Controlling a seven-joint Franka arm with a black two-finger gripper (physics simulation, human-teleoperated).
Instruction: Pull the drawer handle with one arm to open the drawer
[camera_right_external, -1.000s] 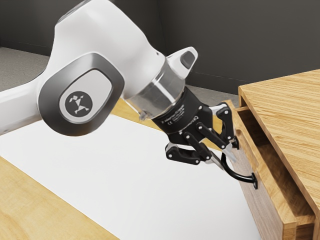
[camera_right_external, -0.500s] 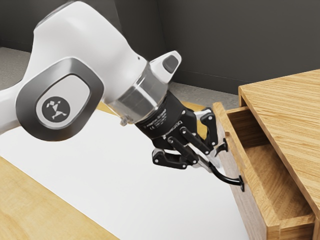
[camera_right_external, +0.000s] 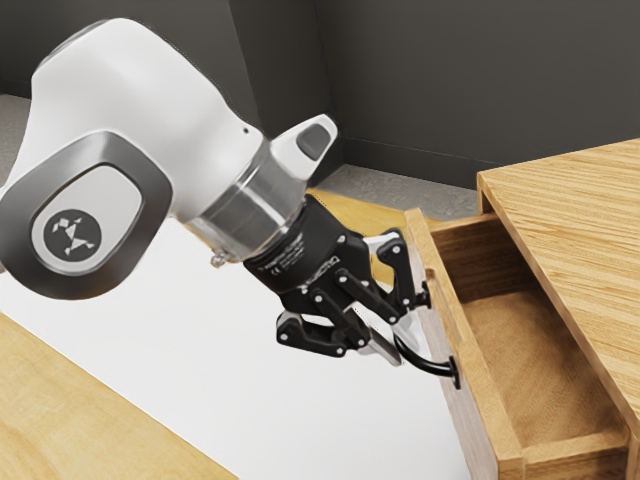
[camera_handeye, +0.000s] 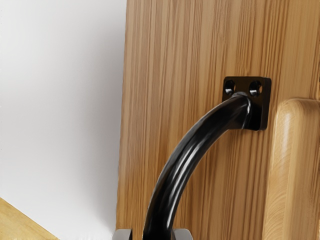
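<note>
Exterior view, gripper: the black gripper (camera_right_external: 398, 326) sat at the drawer's front, its fingers narrowed to a small gap around the bar of the drawer handle (camera_right_external: 432, 366).
Exterior view, grasp: one finger lay above the bar and one below it, so the gripper was clamped on the handle from two sides.
Exterior view, drawer: the wooden drawer (camera_right_external: 478, 425) stood pulled partly out of the cabinet (camera_right_external: 570, 215) beyond the gripper, with its bare inner floor showing.
Exterior view, arm: the white arm (camera_right_external: 130, 150) reached in from the exterior view's left, behind the gripper.
Exterior view, tabletop: the wooden tabletop (camera_right_external: 60, 410) carried a white sheet (camera_right_external: 190, 330) that lay under the gripper and arm.
Wrist view, handle: the glossy black drawer handle (camera_handeye: 197, 147) curved away from the gripper to its mounting plate (camera_handeye: 248, 95), which had two screw holes and was fixed to the drawer front (camera_handeye: 165, 90).
Wrist view, fingertips: grey fingertips (camera_handeye: 123, 234) pressed against the bar on either side, right at the hand.
Wrist view, surroundings: the white sheet (camera_handeye: 60, 100) lay beside the drawer front.
</note>
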